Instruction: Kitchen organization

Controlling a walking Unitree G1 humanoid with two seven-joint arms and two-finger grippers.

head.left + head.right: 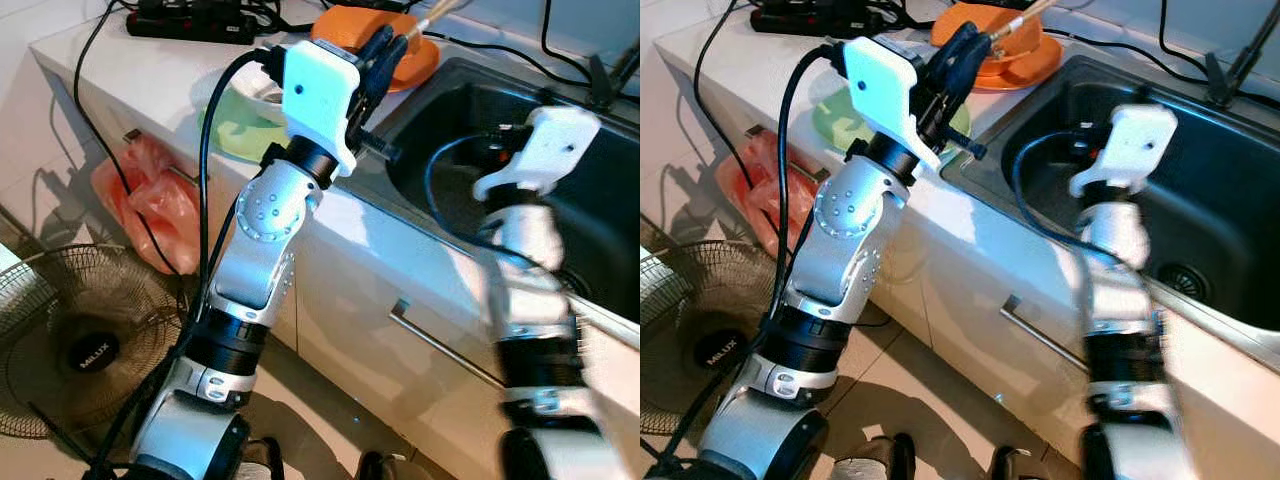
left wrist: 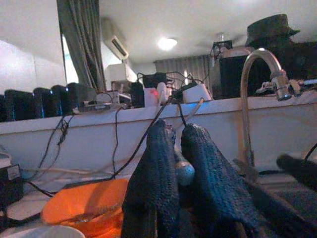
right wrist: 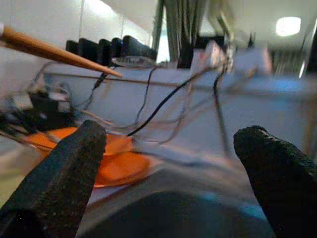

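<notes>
Left eye view puts my left gripper [image 1: 385, 50] raised over the white countertop [image 1: 150, 90], just in front of the orange plastic bowls [image 1: 415, 55]. From its wrist camera I see the black fingers [image 2: 153, 188] pinching a thin wooden-handled utensil [image 2: 184, 171] that rises between them. My right gripper [image 3: 171, 178] hangs over the dark sink basin [image 1: 600, 210], fingers spread wide with nothing between. A light green plate [image 1: 240, 130] lies on the counter beneath the left arm
</notes>
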